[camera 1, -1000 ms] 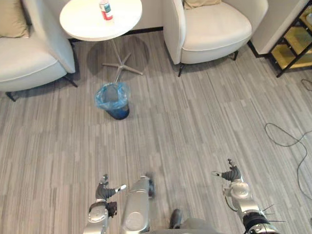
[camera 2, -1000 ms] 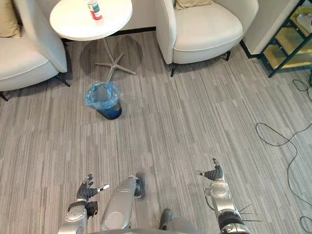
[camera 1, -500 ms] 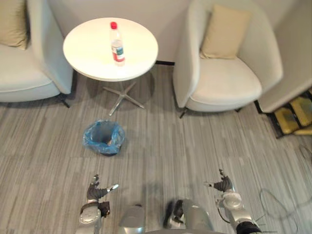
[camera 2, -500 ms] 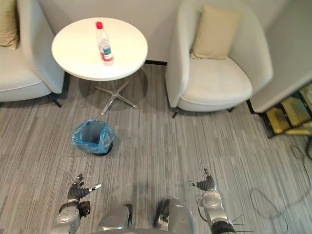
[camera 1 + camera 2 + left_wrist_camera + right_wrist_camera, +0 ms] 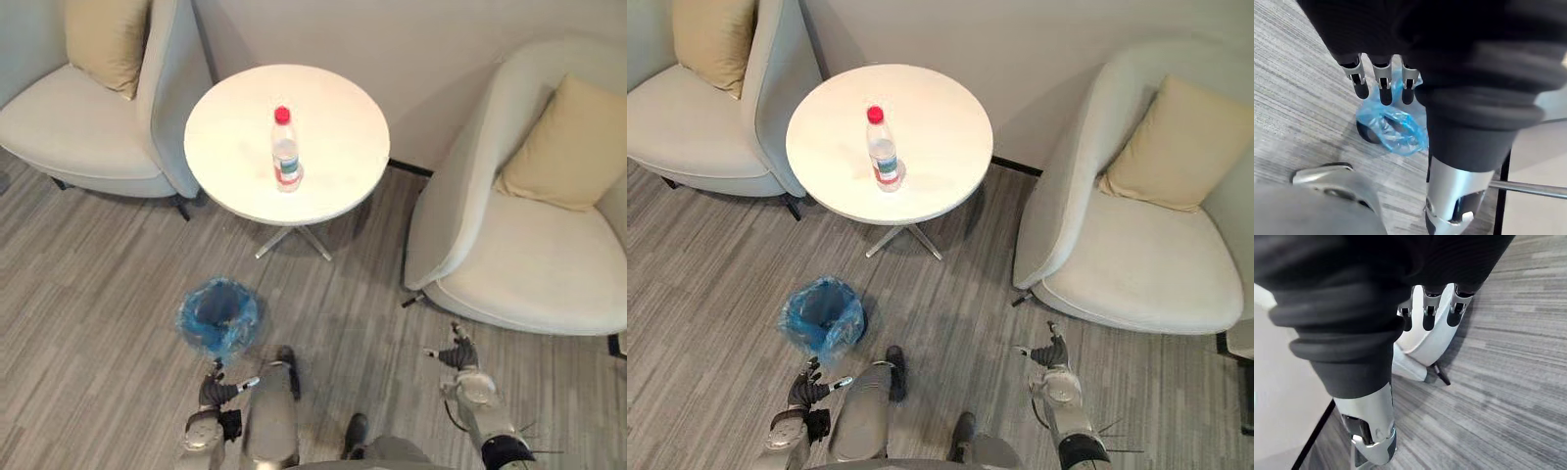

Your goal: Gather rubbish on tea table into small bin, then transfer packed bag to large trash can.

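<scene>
One bottle point(image 5: 285, 149) on table point(image 5: 333, 127), one bin point(image 5: 241, 329)

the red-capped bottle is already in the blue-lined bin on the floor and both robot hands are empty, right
Not quite. The red-capped bottle stands on the round white table, not in the blue-lined bin on the floor; the left eye view shows it. The left robot hand and right robot hand are empty.

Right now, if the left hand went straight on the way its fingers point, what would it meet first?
Most likely the small bin with its blue bag, on the floor just ahead of the left hand. Height is unclear, so it might pass over the rim.
</scene>
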Motion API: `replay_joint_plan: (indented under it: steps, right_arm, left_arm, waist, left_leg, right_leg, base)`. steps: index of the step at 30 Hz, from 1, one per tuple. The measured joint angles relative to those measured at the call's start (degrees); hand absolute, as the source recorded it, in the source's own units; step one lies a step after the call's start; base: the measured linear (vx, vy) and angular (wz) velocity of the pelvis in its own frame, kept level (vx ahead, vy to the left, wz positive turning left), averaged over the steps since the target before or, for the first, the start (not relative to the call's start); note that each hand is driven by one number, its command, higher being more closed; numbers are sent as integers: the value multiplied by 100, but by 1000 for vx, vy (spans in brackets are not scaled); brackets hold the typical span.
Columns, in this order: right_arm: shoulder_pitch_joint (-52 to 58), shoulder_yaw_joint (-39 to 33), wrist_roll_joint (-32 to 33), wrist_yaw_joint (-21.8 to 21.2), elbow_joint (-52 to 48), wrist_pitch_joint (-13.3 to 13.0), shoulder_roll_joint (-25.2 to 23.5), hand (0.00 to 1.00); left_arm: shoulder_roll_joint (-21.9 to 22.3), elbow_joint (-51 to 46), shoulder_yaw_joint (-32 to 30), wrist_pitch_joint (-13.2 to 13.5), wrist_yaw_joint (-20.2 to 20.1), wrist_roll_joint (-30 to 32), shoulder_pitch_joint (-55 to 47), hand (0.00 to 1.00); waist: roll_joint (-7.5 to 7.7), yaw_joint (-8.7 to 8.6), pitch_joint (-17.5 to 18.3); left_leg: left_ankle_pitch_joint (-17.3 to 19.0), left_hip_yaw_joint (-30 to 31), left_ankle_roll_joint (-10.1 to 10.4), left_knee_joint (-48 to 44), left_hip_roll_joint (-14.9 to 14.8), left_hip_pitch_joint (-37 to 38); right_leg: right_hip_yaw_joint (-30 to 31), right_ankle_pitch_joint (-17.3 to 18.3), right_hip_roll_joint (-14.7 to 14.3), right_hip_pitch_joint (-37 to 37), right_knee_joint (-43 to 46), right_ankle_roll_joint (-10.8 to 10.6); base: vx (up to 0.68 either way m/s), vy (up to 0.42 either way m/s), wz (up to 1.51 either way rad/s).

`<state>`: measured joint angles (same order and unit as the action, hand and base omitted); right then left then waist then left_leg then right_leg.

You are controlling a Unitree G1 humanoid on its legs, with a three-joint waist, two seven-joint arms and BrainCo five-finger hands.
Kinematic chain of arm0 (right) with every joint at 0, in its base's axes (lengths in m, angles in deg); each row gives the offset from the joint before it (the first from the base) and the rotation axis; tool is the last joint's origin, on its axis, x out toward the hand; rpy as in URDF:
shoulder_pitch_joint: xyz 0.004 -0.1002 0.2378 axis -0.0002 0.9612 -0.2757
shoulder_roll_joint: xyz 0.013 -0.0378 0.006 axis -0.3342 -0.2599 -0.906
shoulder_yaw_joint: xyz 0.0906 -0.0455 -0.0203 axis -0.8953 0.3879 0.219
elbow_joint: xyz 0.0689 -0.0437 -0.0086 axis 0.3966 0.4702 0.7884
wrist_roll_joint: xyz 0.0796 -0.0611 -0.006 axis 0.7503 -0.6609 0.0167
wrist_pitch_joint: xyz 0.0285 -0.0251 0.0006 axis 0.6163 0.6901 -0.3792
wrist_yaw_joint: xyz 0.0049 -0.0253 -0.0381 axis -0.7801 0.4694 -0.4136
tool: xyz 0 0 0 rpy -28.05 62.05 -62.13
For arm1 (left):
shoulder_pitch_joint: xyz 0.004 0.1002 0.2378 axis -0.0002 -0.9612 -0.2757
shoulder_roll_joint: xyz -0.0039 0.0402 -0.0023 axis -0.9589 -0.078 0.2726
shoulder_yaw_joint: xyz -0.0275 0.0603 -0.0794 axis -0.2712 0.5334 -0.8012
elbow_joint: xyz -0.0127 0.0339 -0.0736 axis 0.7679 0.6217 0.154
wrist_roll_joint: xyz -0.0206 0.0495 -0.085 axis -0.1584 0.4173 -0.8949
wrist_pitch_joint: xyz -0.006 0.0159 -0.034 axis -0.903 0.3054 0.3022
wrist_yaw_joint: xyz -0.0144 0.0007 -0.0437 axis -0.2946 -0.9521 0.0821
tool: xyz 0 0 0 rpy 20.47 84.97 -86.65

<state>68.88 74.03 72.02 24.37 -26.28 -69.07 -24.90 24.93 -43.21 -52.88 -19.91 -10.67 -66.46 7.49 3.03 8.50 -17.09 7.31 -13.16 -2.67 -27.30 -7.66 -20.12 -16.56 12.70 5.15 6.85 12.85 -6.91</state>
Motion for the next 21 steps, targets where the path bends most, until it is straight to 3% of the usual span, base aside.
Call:
replay_joint_plan:
  steps: [1, 3, 4, 5, 7, 9, 11, 12, 13, 16, 21]
  right_arm:
    - [-66, 18, -6, -7, -2, 1, -18, 0]
    - [-165, 218, -31, -8, -227, -3, -49, 0]
    - [-134, 282, -56, -8, -384, -17, -65, 0]
    - [-129, 456, -59, 1, -699, -30, -85, 0]
    - [-131, 577, -72, -12, -1031, -130, -102, 0]
    - [-144, 602, -208, -13, -1408, -201, -97, 0]
    - [-141, 597, -277, -11, -1627, -257, -92, 0]
    - [-150, 604, -293, -12, -1667, -292, -65, 0]
    - [-204, 691, -302, -13, -1717, -292, -1, 0]
    - [-304, 1005, -422, -52, -2227, -407, 13, 0]
    - [-411, 1258, -538, -150, -2270, -513, 21, 0]
  left_arm:
    - [0, 13, -1, -4, 4, -1, -24, 0]
    - [-78, 6, 43, -15, 8, -3, -130, 0]
    - [-153, 2, 87, -28, 15, -5, -118, 0]
    - [-218, -28, 91, -18, 20, -6, -115, 0]
    - [-271, -100, 78, -15, 31, -11, -93, 0]
    - [-250, -189, 118, 34, 40, -13, -53, 0]
    - [-231, -162, 226, 42, 45, -15, 11, 0]
    - [-169, -138, 285, 49, 52, -11, 55, 0]
    - [-19, -125, 336, 74, 61, -12, 49, 0]
    - [142, -39, 399, 114, 70, -16, 3, 0]
    - [289, 193, 675, 184, 5, -6, 2, 0]
  waist:
    - [-5, 24, -3]
    - [4, -39, -15]
    - [4, -84, -17]
    - [10, -164, -14]
    - [132, -182, 55]
    - [157, -232, 70]
    - [256, -310, 114]
    - [191, -305, 92]
    - [-8, -249, 112]
    - [-102, -187, 158]
    - [-141, -156, 167]
  left_leg:
    - [95, -12, -17, -14, 7, 90]
    - [388, 42, -114, -24, 63, 545]
    - [477, 114, -128, -29, 79, 721]
    - [499, 269, -75, 57, 131, 906]
    - [508, 435, -51, 225, 222, 975]
    - [495, 791, 48, 369, 327, 1020]
    - [487, 1100, 172, 302, 501, 1025]
    - [568, 1240, 302, 174, 564, 1027]
    - [573, 1339, 386, 146, 426, 1005]
    - [440, 1459, 598, 506, 307, 1074]
    - [396, 1630, 658, 900, 298, 1386]
  right_leg:
    - [47, 49, 98, -187, 551, -79]
    - [317, -301, 439, -982, 2791, -476]
    - [409, -207, 486, -1146, 3281, -422]
    - [392, 3, 498, -1391, 3321, -210]
    - [414, 77, 471, -1647, 2814, -97]
    - [777, 71, 205, -1920, 1824, -57]
    - [1195, -261, 75, -1912, 693, 66]
    - [1208, -989, 94, -1829, 292, 210]
    - [1059, -1091, -20, -1690, 176, 289]
    - [874, -1102, -130, -1573, -143, 312]
    - [548, -1105, -159, -1060, -603, 317]
  base:
    - [338, 147, -12]
    - [333, 133, 13]
    - [390, 56, 68]
    - [298, 2, 67]
    - [323, -68, 70]
    - [303, -144, 92]
    - [285, -182, 103]
    - [388, -230, 91]
    - [368, -218, 51]
    - [221, -156, 16]
    - [121, -37, 35]
